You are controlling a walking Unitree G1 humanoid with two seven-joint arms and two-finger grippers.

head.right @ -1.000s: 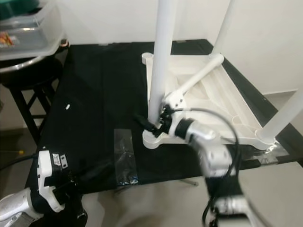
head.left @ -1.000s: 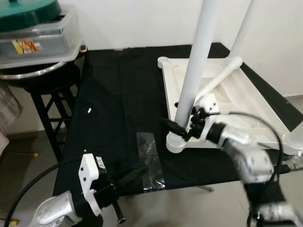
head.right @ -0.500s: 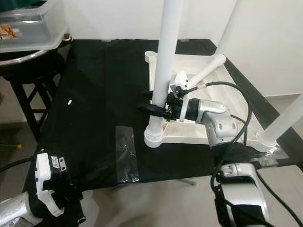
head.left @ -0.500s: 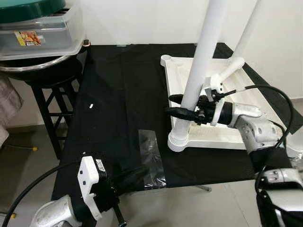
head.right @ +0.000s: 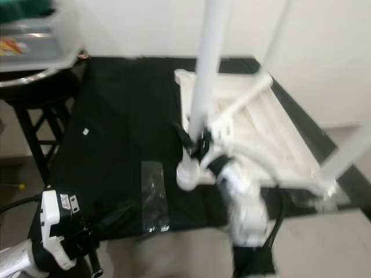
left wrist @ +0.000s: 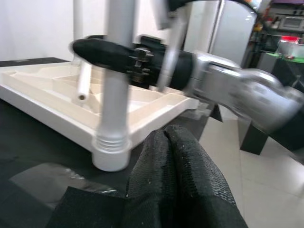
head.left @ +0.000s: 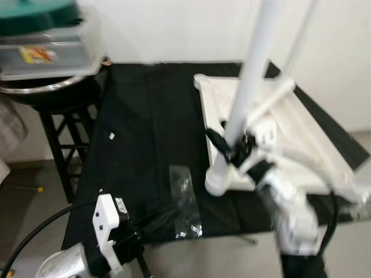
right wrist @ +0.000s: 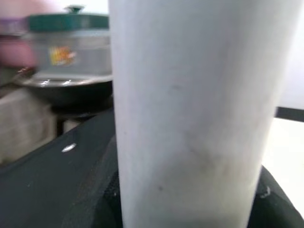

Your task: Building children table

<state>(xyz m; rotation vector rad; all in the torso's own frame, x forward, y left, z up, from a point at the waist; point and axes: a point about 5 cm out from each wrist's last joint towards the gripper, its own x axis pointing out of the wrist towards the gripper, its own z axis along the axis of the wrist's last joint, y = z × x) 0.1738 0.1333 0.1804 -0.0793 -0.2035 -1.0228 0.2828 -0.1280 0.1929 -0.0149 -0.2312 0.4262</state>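
A white children's table top (head.left: 301,124) lies upside down on a black-draped work surface (head.left: 145,127), right of centre in the head view, with a white table leg (head.left: 250,69) standing upright in its near-left corner socket (head.left: 215,180). A second leg (head.left: 301,35) rises blurred at the upper right, and a third (head.right: 348,156) leans out at the right edge. A further leg (head.left: 272,98) lies flat across the underside.

The step in hand looks to be seating or screwing the near leg into its socket. The right gripper (head.left: 229,147), just right of centre, is set about the lower part of that leg. One black finger shows on the leg's left side, and the right wrist view has the white tube (right wrist: 199,109) pressed close against the camera between dark shapes. The fingers appear closed onto the leg, though motion blur leaves the contact itself uncertain.

The left gripper (left wrist: 175,166) sits low at the bottom left, its two black fingers (left wrist: 194,171) pressed together and holding nothing, held above the cloth's near edge beside a clear plastic wrapper (head.left: 185,200).

Next, by this reading, the right wrist must turn the leg while keeping it plumb, so the ribbed collar (left wrist: 113,142) beds fully into the socket. A black stool (head.left: 58,110) bearing a lidded plastic container (head.left: 49,49) stands at the upper left.
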